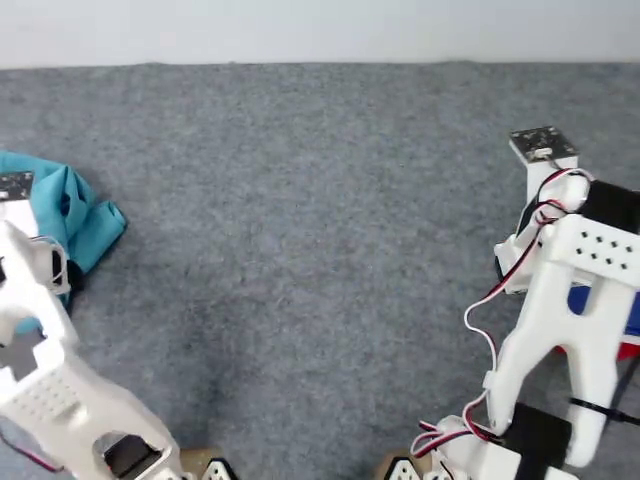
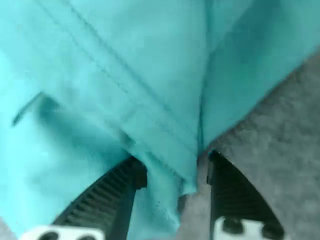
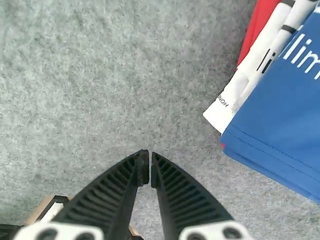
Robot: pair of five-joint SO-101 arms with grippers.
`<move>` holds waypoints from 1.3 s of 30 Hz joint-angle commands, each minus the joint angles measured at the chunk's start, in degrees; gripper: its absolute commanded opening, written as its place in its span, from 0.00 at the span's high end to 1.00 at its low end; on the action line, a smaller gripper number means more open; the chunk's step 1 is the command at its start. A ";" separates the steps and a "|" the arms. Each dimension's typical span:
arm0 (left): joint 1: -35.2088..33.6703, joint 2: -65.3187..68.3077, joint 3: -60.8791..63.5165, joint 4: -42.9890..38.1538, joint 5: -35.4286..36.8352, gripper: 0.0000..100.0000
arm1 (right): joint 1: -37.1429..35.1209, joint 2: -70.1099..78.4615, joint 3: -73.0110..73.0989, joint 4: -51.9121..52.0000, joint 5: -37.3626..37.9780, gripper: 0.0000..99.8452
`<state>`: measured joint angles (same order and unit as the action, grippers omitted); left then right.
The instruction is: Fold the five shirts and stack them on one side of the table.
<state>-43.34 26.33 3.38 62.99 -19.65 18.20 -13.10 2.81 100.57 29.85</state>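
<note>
- Far left of the overhead view, a teal shirt (image 1: 82,212) lies crumpled at the table's left edge, not folded yet.
- It looks light, soft and floppy. It will sag and bunch wherever it is lifted, so a seam or doubled edge should give a surer hold than a single loose layer.
- The left gripper (image 2: 172,167) is right down on that shirt with its jaws spread. A folded edge of the teal cloth runs into the gap between them.
- One jaw sits over the cloth and the other over bare table. Closing here would likely pinch that edge, though I can't tell how many layers it would catch.
- The middle of the grey table (image 1: 320,200) offers plenty of room for spreading the shirt flat.
- Over to the right, the right gripper (image 3: 150,162) hovers above the grey surface, jaws pressed together on nothing.
- A pile of folded shirts (image 3: 280,110) sits just beside it, at the right edge of the overhead view. Blue is on top, with white and red showing underneath, and the jaws are not touching it.
</note>
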 commanded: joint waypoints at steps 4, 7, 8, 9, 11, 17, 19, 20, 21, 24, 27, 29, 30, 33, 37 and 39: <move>3.43 -0.53 -7.43 2.37 2.20 0.98 | -0.48 -2.95 -0.35 2.33 -0.53 0.99; 6.33 -4.57 -7.87 4.40 2.46 0.99 | -0.48 -2.95 -0.35 2.33 -0.53 0.99; 7.38 -6.51 -7.87 4.75 2.55 0.99 | -0.48 -2.95 -0.35 2.33 -0.53 0.99; 8.35 -8.70 -7.87 4.92 2.90 0.99 | -0.48 -2.95 -0.35 2.33 -0.53 0.99; 10.46 -13.98 -7.87 5.01 5.80 0.99 | -0.48 -3.12 -0.35 2.42 -0.53 0.99; 19.69 -31.30 -7.87 5.01 11.43 0.99 | -0.48 -5.41 -0.35 2.42 -0.53 0.99; 23.82 -35.96 -7.87 5.01 11.43 0.99 | -0.48 -5.76 -0.35 2.42 -0.53 0.99; 26.02 -38.07 -7.87 4.92 11.43 0.99 | -0.48 -5.85 -0.35 2.42 -0.53 0.99; 28.31 -40.00 -7.87 4.84 11.43 0.99 | -0.48 -5.85 -0.35 2.42 -0.53 0.99; 35.25 -44.57 -7.87 4.48 11.43 0.99 | -0.48 -5.85 -0.35 2.42 -0.53 0.99; 42.29 -47.82 -7.96 3.78 11.43 0.99 | -0.48 -5.85 -0.35 2.42 -0.53 0.99; 46.59 -49.67 -7.96 3.60 11.43 0.99 | -0.48 -5.85 -0.35 2.42 -0.53 0.99; 48.26 -50.29 -7.96 3.34 11.43 0.99 | -0.48 -5.85 -0.35 2.42 -0.53 0.99; 51.34 -50.99 -7.52 4.13 11.43 0.99 | -0.48 -5.85 -0.35 2.42 -0.53 0.99; 51.52 -50.90 -2.77 7.56 11.43 0.99 | -0.48 -5.85 -0.26 2.42 -0.53 0.99; 50.81 -50.99 2.51 9.05 11.25 0.97 | -0.48 -5.76 -0.26 2.33 -0.53 0.99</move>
<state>7.65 -22.29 1.54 70.46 -8.75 18.20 -16.53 2.81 100.57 29.85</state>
